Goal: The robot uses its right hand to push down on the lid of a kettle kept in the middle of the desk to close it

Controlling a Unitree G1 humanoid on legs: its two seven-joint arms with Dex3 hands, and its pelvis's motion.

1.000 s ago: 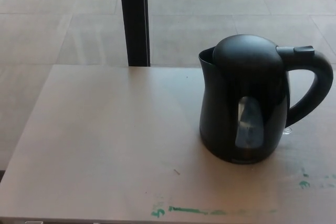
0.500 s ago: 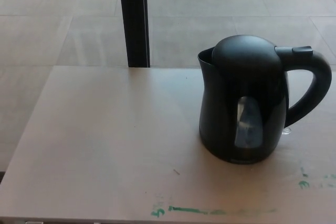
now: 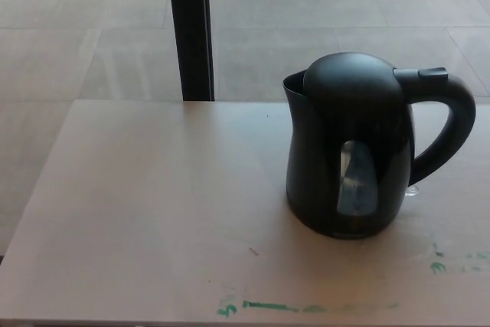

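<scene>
1. Head view only: black kettle [image 3: 356, 147] upright on the pale desk [image 3: 153, 212], right of centre in the picture, handle [image 3: 448, 124] pointing to picture right, spout toward the left.
2. Domed lid [image 3: 352, 82] sitting low on the body, no gap visible along its near edge; probably seated or nearly so, though from this angle not certain whether latched.
3. Release button [image 3: 432, 73] showing at the top of the handle, just behind the lid.
4. Clear water window [image 3: 357, 178] facing the camera, on the near side of the body.
5. Neither robot hand in the picture, left or right; finger spread and contents impossible to tell, nothing seen resting on the lid.
6. Compared with half a second and a second ago: whole picture slid slightly left and down, dark post [image 3: 191, 28] and kettle alike, so a shift of the camera rather than of the kettle.
7. Kettle and lid otherwise unchanged in pose against the desk across the three pictures.
8. Meaning for the task: no push under way at this moment; either not yet begun or over, judged more likely over given the low lid.
9. Green paint marks [image 3: 268, 308] along the near desk edge, well clear of the kettle.
</scene>
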